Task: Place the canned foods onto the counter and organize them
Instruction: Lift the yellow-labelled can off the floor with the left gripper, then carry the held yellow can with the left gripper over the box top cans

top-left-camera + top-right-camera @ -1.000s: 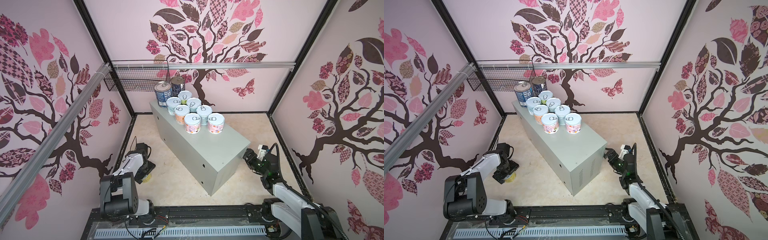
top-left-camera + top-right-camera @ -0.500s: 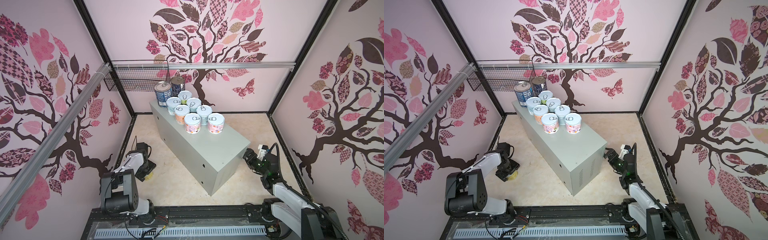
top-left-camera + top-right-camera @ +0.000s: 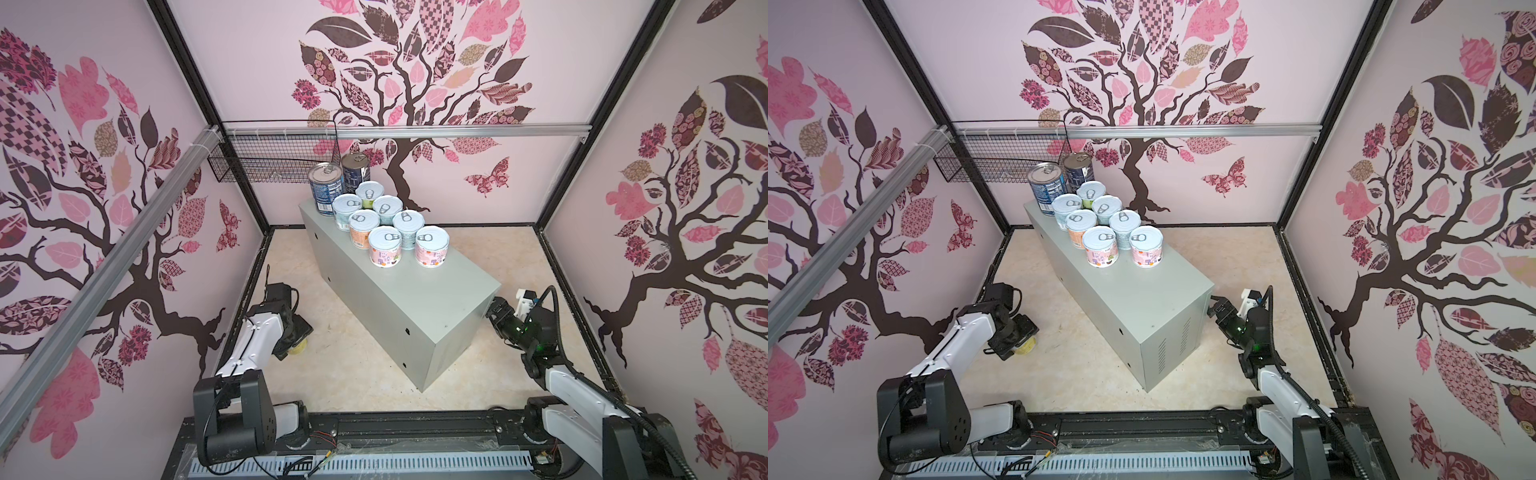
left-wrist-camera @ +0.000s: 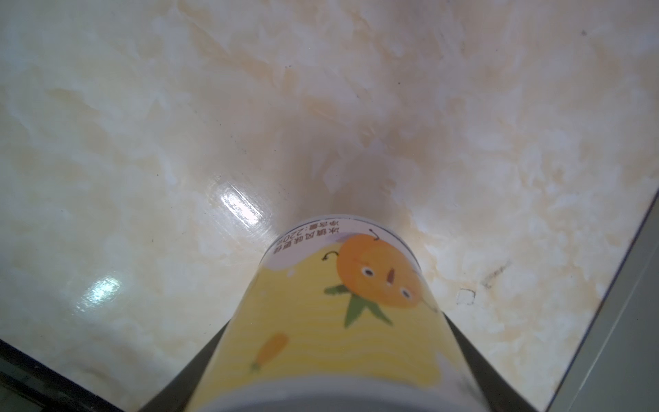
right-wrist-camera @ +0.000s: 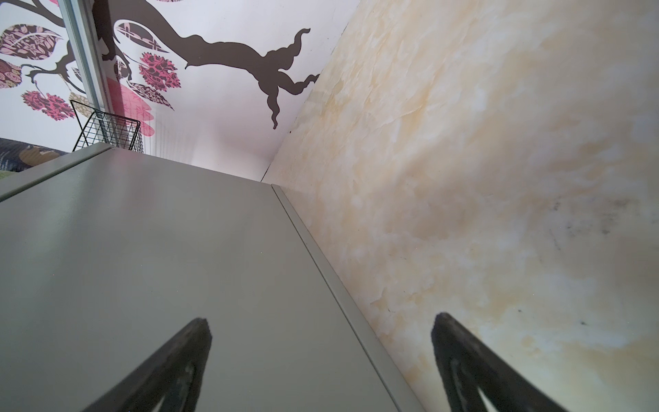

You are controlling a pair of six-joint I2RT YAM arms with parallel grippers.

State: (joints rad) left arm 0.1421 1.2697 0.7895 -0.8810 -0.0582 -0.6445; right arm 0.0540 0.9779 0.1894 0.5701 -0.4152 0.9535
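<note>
The yellow can point(image 4: 342, 321), orange cartoon fruit on its label, stands upright at floor level to the left of the counter point(image 3: 415, 299), well apart from it. The left jaws come down over it from above and are closed on it, a dark finger point(image 4: 194, 369) pressed to each side. In both top views only a sliver of yellow point(image 3: 298, 345) shows beneath the left arm point(image 3: 257, 336); whether the can rests on the marbled floor point(image 3: 353, 361) or hangs just off it I cannot tell.

The other cans stand on the counter's flat top, gathered at its far end. Two dark-blue cans point(image 3: 326, 193) with silver tops stand side by side at the back; seven short cans point(image 3: 384, 247) with white pull-tab lids are packed in two staggered rows in front of them, and the nearest two, pink-labelled, stand slightly apart.

The right jaws are wide open and hold nothing; their two fingers point(image 5: 171, 367) show with the counter's grey side between them, and the right arm point(image 3: 536, 328) sits low, just beside the counter's near right corner. A black wire basket point(image 3: 266, 162) hangs on the back wall, beyond the dark-blue cans.
</note>
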